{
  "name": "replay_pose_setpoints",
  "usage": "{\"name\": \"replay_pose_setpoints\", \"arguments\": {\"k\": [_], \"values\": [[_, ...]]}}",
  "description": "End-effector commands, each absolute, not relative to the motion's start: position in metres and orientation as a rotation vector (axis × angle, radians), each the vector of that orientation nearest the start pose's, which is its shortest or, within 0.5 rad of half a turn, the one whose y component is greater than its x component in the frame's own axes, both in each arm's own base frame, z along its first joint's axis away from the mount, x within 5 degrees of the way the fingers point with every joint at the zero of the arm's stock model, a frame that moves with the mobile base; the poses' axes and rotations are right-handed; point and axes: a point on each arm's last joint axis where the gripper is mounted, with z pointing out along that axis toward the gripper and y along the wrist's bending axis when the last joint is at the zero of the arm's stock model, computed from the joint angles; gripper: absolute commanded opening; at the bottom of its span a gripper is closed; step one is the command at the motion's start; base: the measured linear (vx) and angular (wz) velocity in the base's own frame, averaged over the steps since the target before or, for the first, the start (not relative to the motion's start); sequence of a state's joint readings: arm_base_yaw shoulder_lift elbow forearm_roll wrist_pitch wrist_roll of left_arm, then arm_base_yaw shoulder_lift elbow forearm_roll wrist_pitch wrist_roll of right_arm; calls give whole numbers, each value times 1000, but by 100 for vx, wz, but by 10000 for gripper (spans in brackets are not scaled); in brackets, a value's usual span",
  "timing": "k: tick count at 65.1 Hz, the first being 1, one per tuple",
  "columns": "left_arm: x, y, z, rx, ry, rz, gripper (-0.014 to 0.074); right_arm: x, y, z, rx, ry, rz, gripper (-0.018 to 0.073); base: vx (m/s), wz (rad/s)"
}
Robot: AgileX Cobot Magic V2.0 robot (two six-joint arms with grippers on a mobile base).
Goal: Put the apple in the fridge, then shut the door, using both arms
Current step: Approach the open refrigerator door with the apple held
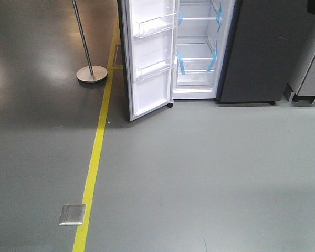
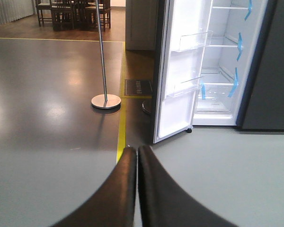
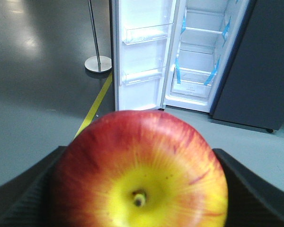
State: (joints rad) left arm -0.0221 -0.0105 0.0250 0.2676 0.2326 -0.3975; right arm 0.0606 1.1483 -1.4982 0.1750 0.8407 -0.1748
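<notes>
The right pincer holds the apple by its round sides. It looks hard, smooth and probably slippery, so squeeze gently. The left pincer is pinched together, empty. The fridge stands well ahead, door open.

We see even overhead light, with soft glare patches on the dark floor. The fridge interior is blown out near white. The stand throws a faint shadow. The apple reads fairly sharp up close; the left gripper is dark, blurred, too close for focus.
</notes>
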Motion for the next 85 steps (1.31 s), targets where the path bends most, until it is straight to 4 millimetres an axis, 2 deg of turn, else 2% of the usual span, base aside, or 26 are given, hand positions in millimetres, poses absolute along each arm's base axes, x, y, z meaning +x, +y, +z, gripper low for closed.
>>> {"name": "replay_pose_setpoints", "arguments": {"k": [1,85], "values": [[55,3,199,-123,1614,-84,-7,212,24,508,-182,1826,122,203,14,0],[55,3,199,-123,1614,-84,-7,212,24,508,-182,1825,122,203,11,1]]}}
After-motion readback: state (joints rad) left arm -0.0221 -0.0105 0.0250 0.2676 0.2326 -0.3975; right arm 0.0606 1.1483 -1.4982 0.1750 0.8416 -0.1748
